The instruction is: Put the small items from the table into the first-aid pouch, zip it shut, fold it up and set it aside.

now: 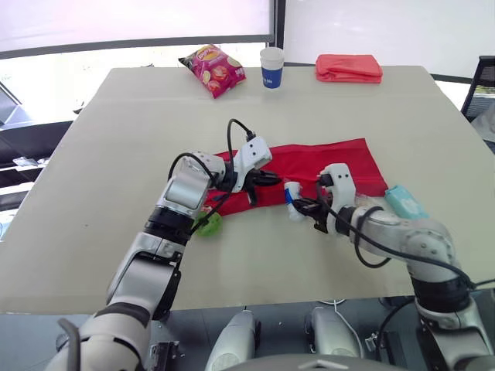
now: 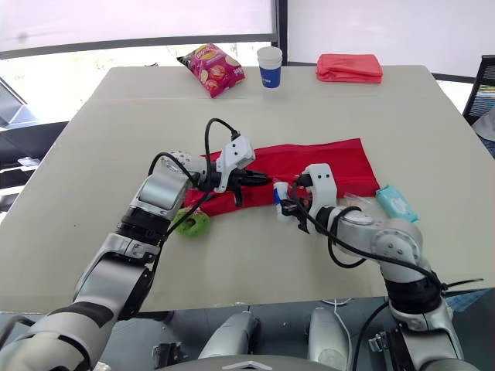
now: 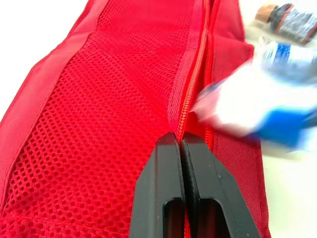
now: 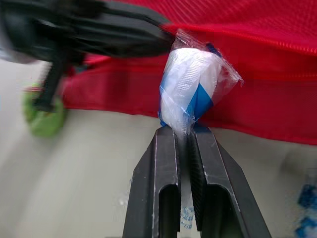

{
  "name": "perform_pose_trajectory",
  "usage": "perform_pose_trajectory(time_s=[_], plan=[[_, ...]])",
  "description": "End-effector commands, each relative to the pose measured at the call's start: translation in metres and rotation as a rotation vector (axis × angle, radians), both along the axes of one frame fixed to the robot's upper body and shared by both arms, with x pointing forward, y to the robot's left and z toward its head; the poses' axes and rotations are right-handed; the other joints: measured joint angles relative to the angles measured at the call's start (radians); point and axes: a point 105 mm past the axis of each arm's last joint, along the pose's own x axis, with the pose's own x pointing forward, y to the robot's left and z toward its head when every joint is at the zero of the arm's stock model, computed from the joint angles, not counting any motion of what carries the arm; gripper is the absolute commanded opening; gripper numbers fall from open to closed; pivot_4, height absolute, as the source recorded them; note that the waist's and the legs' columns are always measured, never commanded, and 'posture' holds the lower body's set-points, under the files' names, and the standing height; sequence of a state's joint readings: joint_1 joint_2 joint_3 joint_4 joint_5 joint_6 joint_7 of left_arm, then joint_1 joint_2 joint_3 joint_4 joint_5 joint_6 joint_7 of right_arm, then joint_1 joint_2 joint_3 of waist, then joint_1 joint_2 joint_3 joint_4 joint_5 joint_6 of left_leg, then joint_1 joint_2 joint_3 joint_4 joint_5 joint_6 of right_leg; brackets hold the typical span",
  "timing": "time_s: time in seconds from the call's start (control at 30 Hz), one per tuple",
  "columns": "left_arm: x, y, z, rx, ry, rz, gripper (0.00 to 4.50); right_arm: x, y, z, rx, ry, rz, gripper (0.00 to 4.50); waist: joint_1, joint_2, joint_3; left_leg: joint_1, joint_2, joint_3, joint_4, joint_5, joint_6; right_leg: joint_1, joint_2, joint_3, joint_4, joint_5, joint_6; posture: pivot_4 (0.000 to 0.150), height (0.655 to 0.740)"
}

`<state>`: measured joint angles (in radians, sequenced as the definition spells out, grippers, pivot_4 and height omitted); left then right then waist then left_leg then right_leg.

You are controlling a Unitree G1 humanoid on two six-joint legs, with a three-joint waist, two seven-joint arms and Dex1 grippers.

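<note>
The red first-aid pouch (image 1: 325,164) lies spread flat in the middle of the table, mesh side up. My left gripper (image 1: 272,178) is shut on the pouch's edge by the zipper (image 3: 190,94), at the pouch's left part. My right gripper (image 1: 300,205) is shut on a white and blue packet in clear wrap (image 4: 190,87), holding it at the pouch's front edge, close to the left fingertips. A green round item (image 1: 209,224) lies on the table by my left forearm. A teal packet (image 1: 404,201) lies to the right of the pouch. A small dark item (image 3: 285,17) rests beyond the packet.
At the far edge stand a red snack bag (image 1: 213,69), a white and blue paper cup (image 1: 271,67) and a folded red cloth bundle (image 1: 348,68). The beige table's near edge passes beneath my arms.
</note>
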<state>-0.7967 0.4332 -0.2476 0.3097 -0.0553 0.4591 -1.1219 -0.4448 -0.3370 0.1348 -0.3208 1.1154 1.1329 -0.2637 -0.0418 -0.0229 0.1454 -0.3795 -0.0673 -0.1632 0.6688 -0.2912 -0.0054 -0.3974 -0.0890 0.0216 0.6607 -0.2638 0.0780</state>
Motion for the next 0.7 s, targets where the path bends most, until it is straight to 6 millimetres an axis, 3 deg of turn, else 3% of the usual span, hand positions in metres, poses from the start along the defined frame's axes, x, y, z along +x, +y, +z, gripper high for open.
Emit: perform_pose_trajectory(time_s=[0.03, 0.23, 0.53, 0.63, 0.7], plan=[[-0.009, -0.01, 0.016, -0.037, -0.034, -0.066, 0.0, 0.009, 0.005, 0.006, -0.011, -0.038, 0.027, 0.08, -0.002, 0.0, 0.0, 0.0, 0.0, 0.0, 0.0, 0.0, 0.0, 0.0, 0.0, 0.0, 0.0, 0.0, 0.0, 0.15, 0.74], [-0.02, -0.008, 0.01, -0.022, -0.018, -0.112, 0.0, 0.027, 0.016, 0.01, -0.029, -0.066, 0.072, 0.08, -0.002, 0.001, 0.0, 0.0, 0.0, 0.0, 0.0, 0.0, 0.0, -0.001, 0.0, 0.0, 0.0, 0.0, 0.0, 0.15, 0.74], [-0.018, -0.003, 0.003, -0.004, -0.013, -0.101, 0.0, 0.045, 0.035, 0.013, -0.044, -0.14, 0.199, 0.08, -0.005, 0.001, -0.001, 0.0, 0.0, 0.001, -0.001, 0.0, 0.0, -0.001, 0.0, 0.001, 0.001, 0.0, 0.0, 0.15, 0.74], [-0.012, 0.003, 0.0, 0.008, -0.012, -0.068, 0.0, 0.045, 0.027, 0.014, -0.06, -0.172, 0.205, 1.23, -0.004, 0.001, -0.001, 0.0, 0.0, 0.001, 0.0, 0.0, 0.0, -0.001, 0.0, 0.001, 0.001, 0.0, 0.0, 0.15, 0.74], [-0.009, 0.006, -0.001, 0.013, -0.009, -0.054, 0.0, 0.038, 0.019, 0.02, -0.058, -0.197, 0.223, 2.25, -0.003, 0.001, -0.001, 0.0, 0.0, 0.001, -0.001, 0.0, 0.0, -0.002, 0.0, 0.001, 0.001, 0.0, 0.0, 0.15, 0.74]])
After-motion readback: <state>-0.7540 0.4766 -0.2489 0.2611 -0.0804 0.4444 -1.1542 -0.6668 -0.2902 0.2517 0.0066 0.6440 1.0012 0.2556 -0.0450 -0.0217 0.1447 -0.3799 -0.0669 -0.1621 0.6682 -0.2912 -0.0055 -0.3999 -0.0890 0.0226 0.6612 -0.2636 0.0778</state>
